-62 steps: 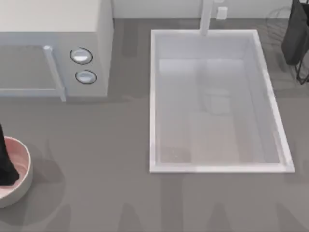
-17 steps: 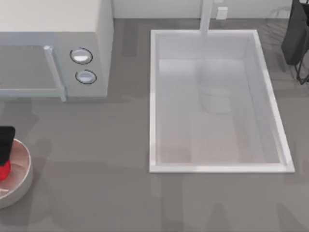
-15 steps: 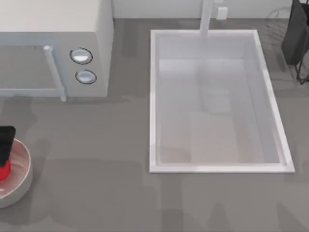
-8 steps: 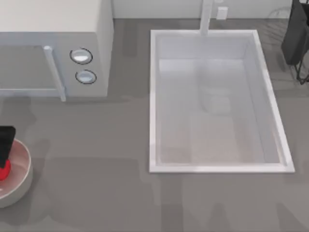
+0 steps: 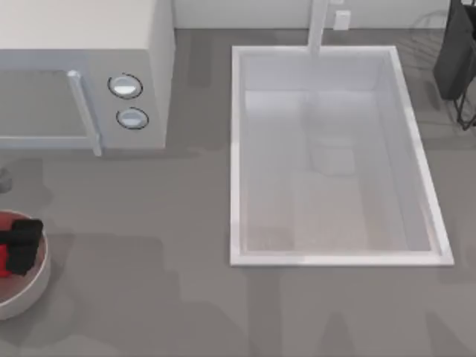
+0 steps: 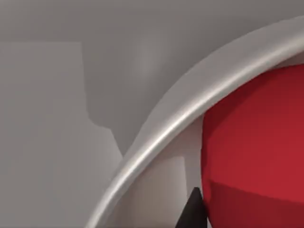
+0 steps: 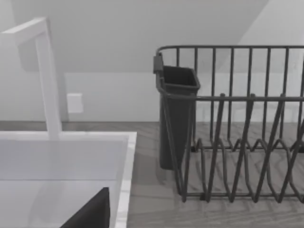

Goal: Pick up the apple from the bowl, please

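Your left claw (image 5: pixel 22 244) sits over the bowl (image 5: pixel 37 286) at the left edge of the surface, in front of the microwave (image 5: pixel 82 74). The apple (image 5: pixel 6 256) lies inside the bowl, pressed right up against the claw; from above only a sliver of red shows beside the dark claw body. In the left wrist view the apple (image 6: pixel 256 152) looms very near, with one dark fingertip (image 6: pixel 194 211) touching its side and the bowl's rim (image 6: pixel 180 118) curving just past it. You cannot tell whether the fingers are clamped on the fruit or merely alongside it.

You are at the grasping step, by the look of it. Next, make sure both fingers bracket the apple, squeeze, then lift straight up so it clears the rim.

Your right arm is parked at the far right corner, near the dish rack (image 7: pixel 237 123) and sink (image 5: pixel 335 156).
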Tool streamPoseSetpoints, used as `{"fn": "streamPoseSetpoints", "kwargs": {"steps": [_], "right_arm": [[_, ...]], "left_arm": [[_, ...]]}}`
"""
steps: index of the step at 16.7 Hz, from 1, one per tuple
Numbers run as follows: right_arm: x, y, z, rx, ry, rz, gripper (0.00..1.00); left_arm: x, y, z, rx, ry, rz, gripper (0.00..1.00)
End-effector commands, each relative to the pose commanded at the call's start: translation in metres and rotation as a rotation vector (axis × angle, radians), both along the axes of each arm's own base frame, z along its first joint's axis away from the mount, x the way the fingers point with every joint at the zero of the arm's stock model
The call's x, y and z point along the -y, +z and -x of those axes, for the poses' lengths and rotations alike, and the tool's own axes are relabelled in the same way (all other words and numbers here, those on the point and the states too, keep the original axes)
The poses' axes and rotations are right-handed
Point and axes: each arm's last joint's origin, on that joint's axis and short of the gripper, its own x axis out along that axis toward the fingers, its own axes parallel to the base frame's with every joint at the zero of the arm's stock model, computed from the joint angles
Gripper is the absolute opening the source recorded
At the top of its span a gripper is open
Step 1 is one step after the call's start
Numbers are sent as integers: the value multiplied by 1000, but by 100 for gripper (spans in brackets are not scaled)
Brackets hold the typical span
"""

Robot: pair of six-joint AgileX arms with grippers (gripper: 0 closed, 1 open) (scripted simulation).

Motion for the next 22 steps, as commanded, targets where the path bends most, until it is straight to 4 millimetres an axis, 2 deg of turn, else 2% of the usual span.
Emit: {"fn": "streamPoseSetpoints", "kwargs": {"steps": [2, 6, 19, 22], "right_arm": [[0, 0, 0, 0, 0, 0, 100], [0, 0, 0, 0, 0, 0, 100], [0, 0, 0, 0, 0, 0, 100], [0, 0, 0, 0, 0, 0, 100]], "left_arm": [[0, -11, 2, -12, 0, 1, 100], [0, -12, 2, -13, 0, 2, 100], [0, -12, 2, -13, 0, 2, 2], [0, -12, 2, -13, 0, 2, 0]]}}
